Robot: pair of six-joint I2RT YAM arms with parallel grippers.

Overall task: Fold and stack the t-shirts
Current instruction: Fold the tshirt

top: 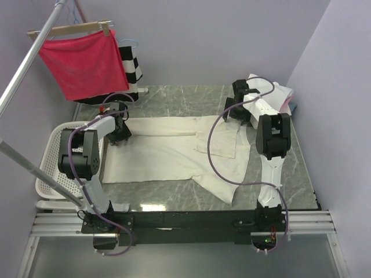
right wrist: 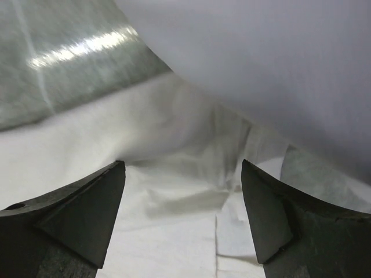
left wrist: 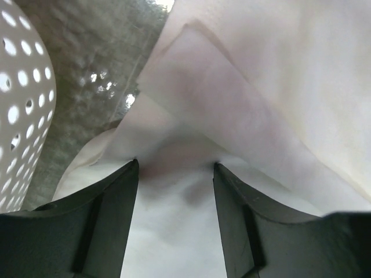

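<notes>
Top view: a cream t-shirt (top: 168, 152) lies spread sideways at the centre of the desk (top: 298, 171), one sleeve trailing toward 5 o'clock and a narrow band doubled over along its 12 o'clock edge. The left pincer (top: 120, 132) sits on the shirt's 10 o'clock corner and the right pincer (top: 235, 110) on its 2 o'clock corner. A pile of shirts (top: 277, 92) (cream, with a hint of pink) waits at the desk's 2 o'clock corner, and a perforated basket (top: 47, 174) stands at 9 o'clock. Left wrist view: the left pincer (left wrist: 175, 165) stands moderately open, straddling a raised ridge of t-shirt (left wrist: 278, 87) with layered flaps beyond. The basket (left wrist: 23, 98) is at 9 o'clock, close by. Risk: closing here may catch only the top layer, so the fold beneath slides out when lifted. Right wrist view: the right pincer (right wrist: 182, 165) is spread wide over wrinkled t-shirt (right wrist: 174, 231), gripping nothing. Risk: thin, soft cotton lying flat may slip past the tips, and an uneven lift between the two arms would skew the fold line.
</notes>
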